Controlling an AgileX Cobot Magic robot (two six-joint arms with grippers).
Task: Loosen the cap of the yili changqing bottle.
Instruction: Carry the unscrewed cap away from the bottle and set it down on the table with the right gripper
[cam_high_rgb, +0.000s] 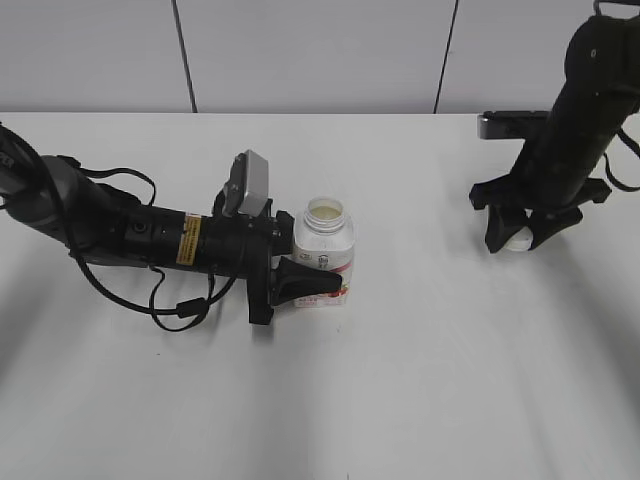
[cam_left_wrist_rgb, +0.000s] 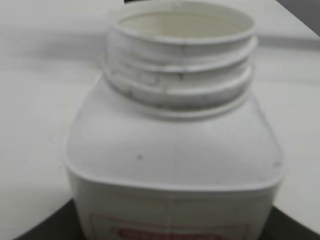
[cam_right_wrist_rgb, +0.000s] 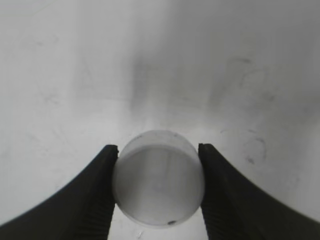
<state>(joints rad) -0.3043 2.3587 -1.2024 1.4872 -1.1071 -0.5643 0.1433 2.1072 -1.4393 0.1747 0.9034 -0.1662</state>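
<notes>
Cap (cam_right_wrist_rgb: 159, 182) off bottle (cam_high_rgb: 325, 250), in right gripper (cam_right_wrist_rgb: 159, 185)

My exterior camera looks down at a slant across the table (cam_high_rgb: 420, 400). My wrist cameras sit close: left on the yili changqing bottle (cam_left_wrist_rgb: 172, 150), right on the cap (cam_right_wrist_rgb: 159, 182), both shared with it.

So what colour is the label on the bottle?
Pink-red fruit print on the white bottle's label, clearest in the exterior view.

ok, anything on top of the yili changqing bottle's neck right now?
Nothing. The yili changqing bottle stands open with bare threads; the cap sits between the right gripper fingers, away just above the table. Inside looks pale; contents can't be judged.
</notes>
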